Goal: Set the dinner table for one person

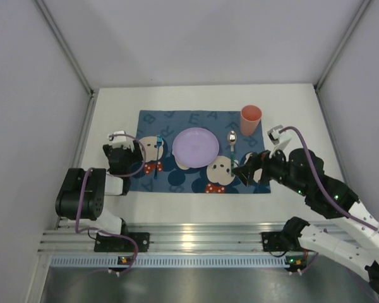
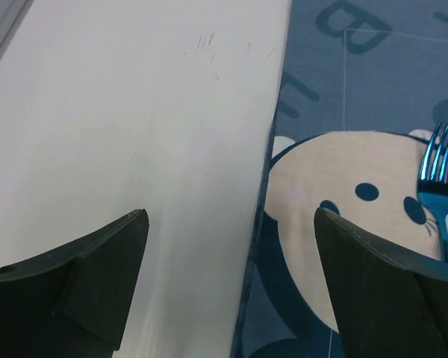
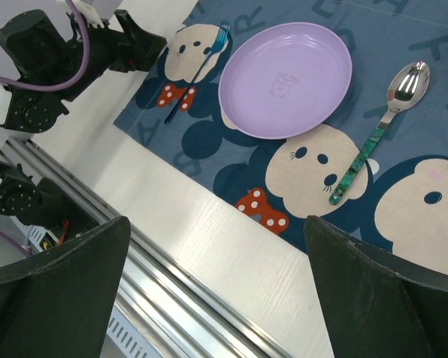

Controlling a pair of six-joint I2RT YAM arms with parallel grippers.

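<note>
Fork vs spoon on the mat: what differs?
Colour: the fork is shiny blue throughout; the spoon has a silver bowl and a green patterned handle. Place: the fork lies left of the plate, the spoon right of it. Shared: both lie flat on the mat, roughly parallel.

You have a purple plate (image 1: 195, 145) lying near the middle of a blue cartoon-bear placemat (image 1: 177, 117), which extends past it on all sides. Just left of the plate lies a shiny blue fork (image 1: 158, 155), tines pointing away from you. Just right of the plate lies a spoon (image 1: 232, 151) with a green patterned handle, bowl at the far end. Beyond the plate to the right, an orange cup (image 1: 251, 120) stands upright. Nearer you than the plate runs an aluminium rail (image 1: 196, 238).
</note>
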